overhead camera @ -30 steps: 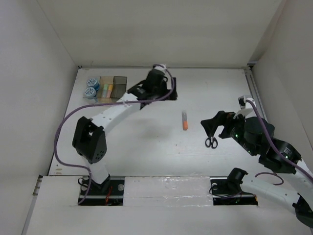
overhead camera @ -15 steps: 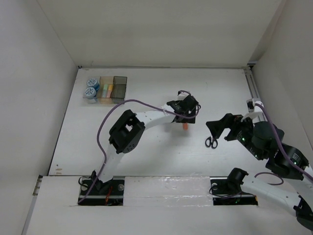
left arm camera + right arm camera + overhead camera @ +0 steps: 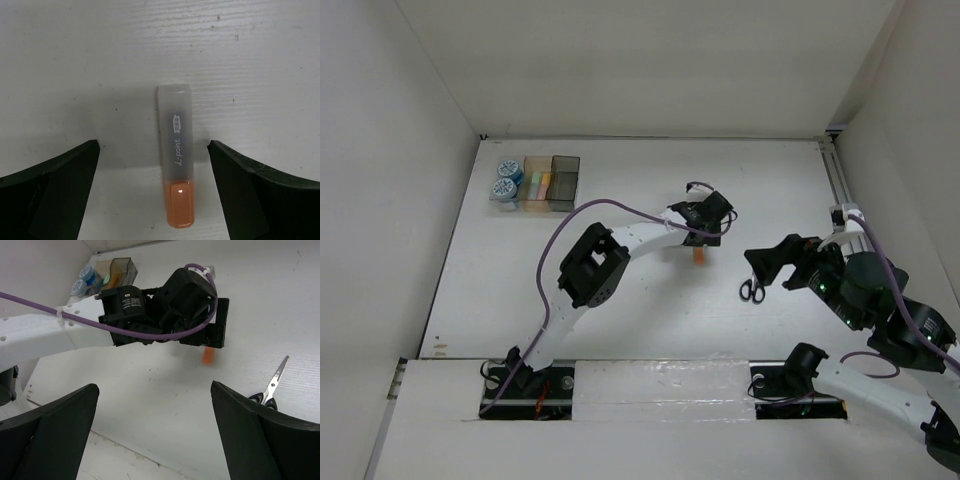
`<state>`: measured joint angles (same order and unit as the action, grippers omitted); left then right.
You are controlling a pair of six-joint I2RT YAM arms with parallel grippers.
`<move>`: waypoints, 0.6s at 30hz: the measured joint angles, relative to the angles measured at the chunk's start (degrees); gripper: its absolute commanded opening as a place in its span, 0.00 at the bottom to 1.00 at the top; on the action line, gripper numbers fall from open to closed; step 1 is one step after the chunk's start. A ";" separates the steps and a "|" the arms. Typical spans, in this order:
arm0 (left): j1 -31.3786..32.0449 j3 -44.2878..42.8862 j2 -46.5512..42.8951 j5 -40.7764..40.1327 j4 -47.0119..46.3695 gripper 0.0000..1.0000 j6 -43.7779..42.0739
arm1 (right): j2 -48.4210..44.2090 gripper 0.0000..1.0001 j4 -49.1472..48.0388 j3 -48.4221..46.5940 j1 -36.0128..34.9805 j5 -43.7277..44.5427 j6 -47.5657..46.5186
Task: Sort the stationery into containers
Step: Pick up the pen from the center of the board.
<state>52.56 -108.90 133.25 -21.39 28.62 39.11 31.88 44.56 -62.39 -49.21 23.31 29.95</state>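
An orange marker with a grey-white cap (image 3: 176, 180) lies flat on the table between the open fingers of my left gripper (image 3: 153, 160). The gripper hangs just above it without touching. From above, only the marker's orange end (image 3: 699, 257) shows below the left gripper (image 3: 700, 238). Black-handled scissors (image 3: 752, 290) lie to its right, just below my open, empty right gripper (image 3: 760, 262). They also show in the right wrist view (image 3: 270, 387). The three joined bins (image 3: 563, 166) sit at the far left. Two blue-and-white rolls (image 3: 504, 179) are in the clear one.
The amber middle bin (image 3: 528, 196) holds a green marker (image 3: 533, 180) and a yellowish one (image 3: 546, 181). The left arm (image 3: 620, 240) arches across the middle of the table. White walls close the table at the left, back and right.
The left arm has swung from the back middle of the table to the orange marker in the middle. The right gripper has drifted slightly right.
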 measured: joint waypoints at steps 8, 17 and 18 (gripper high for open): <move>0.11 0.00 0.11 -0.63 1.09 0.00 0.74 | -0.81 1.00 0.00 0.55 0.00 -0.61 -0.04; -0.37 1.29 -0.59 -0.20 -0.28 0.00 -0.07 | -1.03 1.00 0.02 0.57 0.00 -0.74 -0.17; -0.90 2.51 -1.51 -0.20 -0.70 0.00 -0.46 | -1.16 1.00 0.00 0.59 0.00 -0.79 -0.17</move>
<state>51.66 -106.39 131.74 -21.58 27.92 38.65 30.72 44.56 -61.80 -49.21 22.52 29.78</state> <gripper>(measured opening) 0.176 0.999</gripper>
